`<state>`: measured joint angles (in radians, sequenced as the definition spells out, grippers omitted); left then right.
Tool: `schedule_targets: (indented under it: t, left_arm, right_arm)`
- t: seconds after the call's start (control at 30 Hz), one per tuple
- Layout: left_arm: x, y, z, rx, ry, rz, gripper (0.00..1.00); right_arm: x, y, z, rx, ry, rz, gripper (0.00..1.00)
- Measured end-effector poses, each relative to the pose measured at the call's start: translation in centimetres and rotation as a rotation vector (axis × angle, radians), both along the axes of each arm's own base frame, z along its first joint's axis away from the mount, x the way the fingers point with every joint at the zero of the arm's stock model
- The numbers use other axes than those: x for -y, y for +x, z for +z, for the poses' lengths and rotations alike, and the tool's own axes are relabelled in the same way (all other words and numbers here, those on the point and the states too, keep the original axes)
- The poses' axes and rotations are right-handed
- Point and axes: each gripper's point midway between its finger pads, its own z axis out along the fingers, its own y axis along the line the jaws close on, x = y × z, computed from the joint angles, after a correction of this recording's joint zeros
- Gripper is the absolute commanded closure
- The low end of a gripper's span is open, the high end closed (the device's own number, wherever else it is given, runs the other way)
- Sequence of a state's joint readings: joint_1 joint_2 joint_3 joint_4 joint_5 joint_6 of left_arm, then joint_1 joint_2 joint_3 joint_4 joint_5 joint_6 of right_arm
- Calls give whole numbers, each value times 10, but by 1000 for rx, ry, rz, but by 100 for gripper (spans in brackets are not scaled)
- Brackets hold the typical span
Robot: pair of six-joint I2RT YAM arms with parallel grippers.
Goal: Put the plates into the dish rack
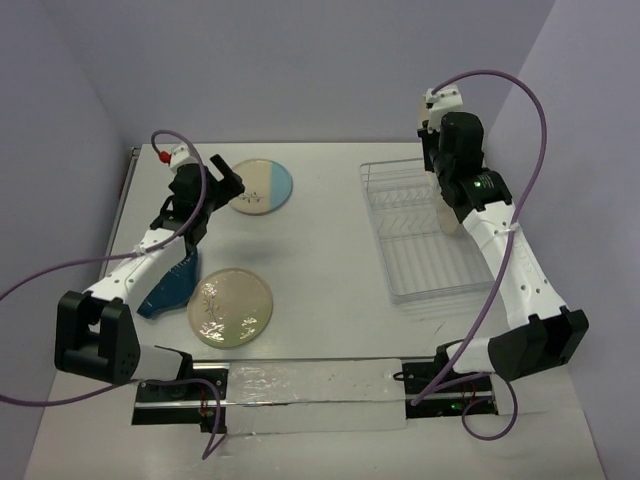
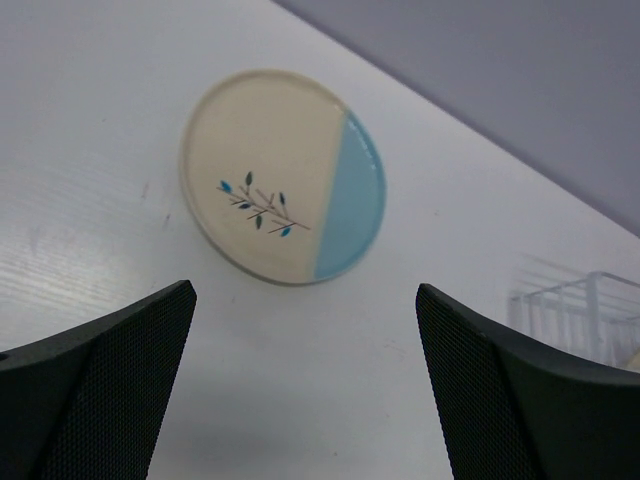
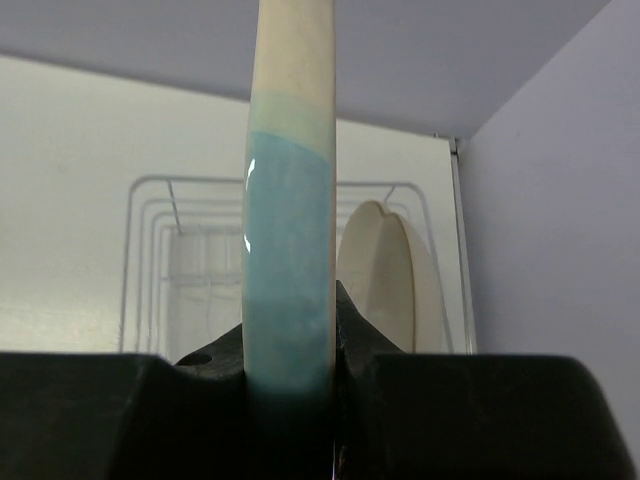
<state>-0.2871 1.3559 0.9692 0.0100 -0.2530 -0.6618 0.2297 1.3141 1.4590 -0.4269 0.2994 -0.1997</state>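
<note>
1. The left claw [image 2: 305, 300] hangs wide open over the table [image 1: 330, 250], with nothing between its fingers [image 2: 120, 370].
2. Just beyond it, at the far left of the table, a cream-and-blue plate [image 2: 275, 170] with a sprig design lies flat. It is apart from the claw.
3. The right claw [image 3: 290, 375] is clamped on the rim of a second cream-and-blue plate [image 3: 290, 250], held upright on edge, its blue part down at the fingers.
4. That held plate is over the dish rack [image 1: 400, 200], which sits on the right side of the table. Whether it touches the wires I cannot tell.
5. A plain cream plate [image 3: 385, 275] already stands on edge in the rack, towards its right side.
6. A pale green floral plate [image 1: 230, 307] lies flat on the near left of the table.
7. A dark blue plate [image 1: 170, 285] is just left of the green one, partly hidden under the left arm. I cannot tell whether it lies flat.
</note>
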Motion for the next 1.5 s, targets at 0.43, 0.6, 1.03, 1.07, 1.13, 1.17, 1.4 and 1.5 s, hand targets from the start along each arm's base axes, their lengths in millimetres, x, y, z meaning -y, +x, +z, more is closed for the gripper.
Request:
schedule_targets:
  t: [0.43,0.6,1.03,1.07,1.13,1.17,1.4,1.5]
  left_arm:
    - [-9,17,-48,-151,65,55,1]
    - [-10,21,-46,-148,65,59,1]
    - [-11,31,-47,-170,80,76,1]
    - [-11,32,-47,-171,81,78,1]
    - [-11,34,-49,-175,82,83,1]
    - [-11,34,-50,-178,83,83,1]
    - [-10,36,-55,-192,87,83,1]
    - [-10,36,-56,-194,88,83,1]
  right_arm:
    - [46,31,-98,-287,-85,-97,100]
    - [51,38,-127,-362,-81,-95,100]
    - [62,46,-139,-403,-20,-127,100]
    - [62,47,-139,-403,-16,-131,100]
    - [63,48,-138,-403,-11,-141,100]
    - [64,48,-137,-403,-11,-146,100]
    - [69,56,-113,-356,-9,-196,100]
    - [71,59,-103,-329,-21,-216,100]
